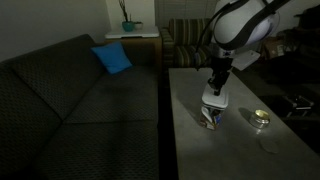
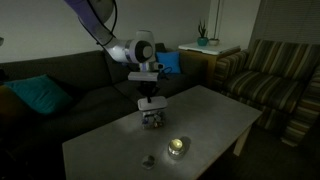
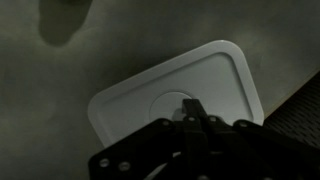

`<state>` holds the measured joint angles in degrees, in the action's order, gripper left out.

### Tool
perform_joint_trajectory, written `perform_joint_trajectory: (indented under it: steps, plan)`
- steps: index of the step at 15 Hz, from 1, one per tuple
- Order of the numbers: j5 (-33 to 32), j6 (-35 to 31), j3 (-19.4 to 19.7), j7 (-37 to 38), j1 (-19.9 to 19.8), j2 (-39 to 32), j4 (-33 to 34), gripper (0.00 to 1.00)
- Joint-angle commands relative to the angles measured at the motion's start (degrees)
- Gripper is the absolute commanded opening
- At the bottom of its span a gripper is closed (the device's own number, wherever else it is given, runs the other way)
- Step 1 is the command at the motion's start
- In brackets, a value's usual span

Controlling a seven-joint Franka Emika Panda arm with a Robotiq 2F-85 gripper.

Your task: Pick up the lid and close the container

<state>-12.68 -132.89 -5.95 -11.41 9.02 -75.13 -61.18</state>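
Against the wall runs a dark sofa (image 1: pixel 70 90), the biggest thing in both exterior views, with a striped armchair (image 2: pixel 270 80) off to one side. Beside the sofa stands the long grey table (image 1: pixel 190 150), which carries everything else. The white robot arm (image 1: pixel 238 25) bends down over the middle of the table. A blue cushion (image 1: pixel 112 58) lies on the sofa, and a teal cushion (image 2: pixel 40 95) sits at the sofa's other end.

The lid (image 3: pixel 175 85) is a whitish rounded rectangle. In the wrist view it lies flat and face up, filling the space directly under the gripper (image 3: pixel 190 112). The fingers (image 3: pixel 190 104) show as one narrow dark tip over the lid's middle. No gap is visible between them, so they look drawn together and seem to touch the lid's top. The dim picture does not show whether they pinch any part of it.

In both exterior views the lid (image 2: pixel 152 102) is a pale piece just under the gripper (image 2: pixel 150 97), straight above the container (image 2: pixel 153 119). Whether it rests on the container's rim or sits just clear of it cannot be told. The container (image 1: pixel 210 117) stands on the table below the gripper (image 1: pixel 212 93), with dark glinting contents. A small round shiny tin (image 2: pixel 178 147) sits near it on the table, apart from it.
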Motion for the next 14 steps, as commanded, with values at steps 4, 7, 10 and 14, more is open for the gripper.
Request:
perform_joint_trajectory:
  steps: [4, 7, 10, 14]
  plan:
    - [-1.9, -10.7, 0.6, 0.1, -1.2, 13.8, -20.4, 0.00]
    - [-0.9, -12.4, 1.0, -0.7, -1.1, 16.8, -24.7, 0.00]
    - [-0.9, -13.4, 1.1, -0.6, -1.2, 19.4, -28.4, 0.04]
    - [-0.7, -15.0, 0.6, -1.1, -1.5, 21.8, -32.5, 0.37]
